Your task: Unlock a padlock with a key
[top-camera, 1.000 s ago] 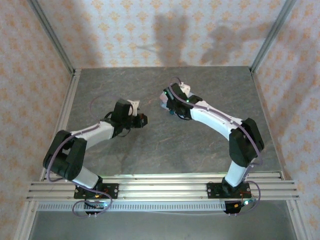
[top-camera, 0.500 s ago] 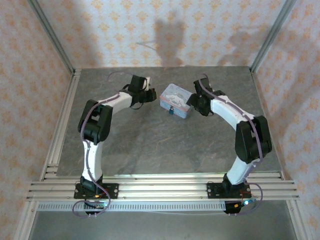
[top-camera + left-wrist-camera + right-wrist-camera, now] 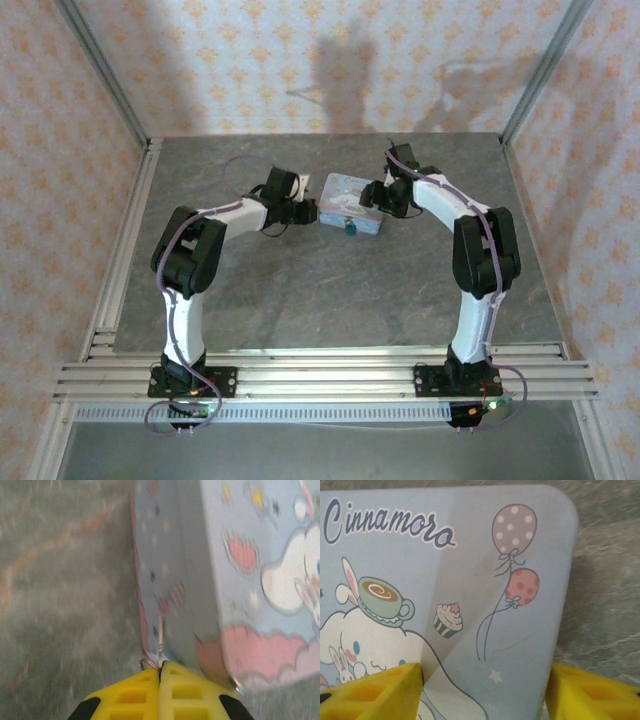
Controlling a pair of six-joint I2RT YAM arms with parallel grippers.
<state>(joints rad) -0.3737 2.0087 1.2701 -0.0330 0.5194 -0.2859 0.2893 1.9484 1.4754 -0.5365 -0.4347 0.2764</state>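
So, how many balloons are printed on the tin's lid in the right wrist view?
2. A lilac spotted balloon sits by the lid's rounded corner, and a pink spotted balloon is just below it. Others could be hidden beyond the frame or under the fingers.

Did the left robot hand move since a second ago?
Yes. The left gripper, shut on the key, moved away from the front rail, up to the left side of the cartoon tin.
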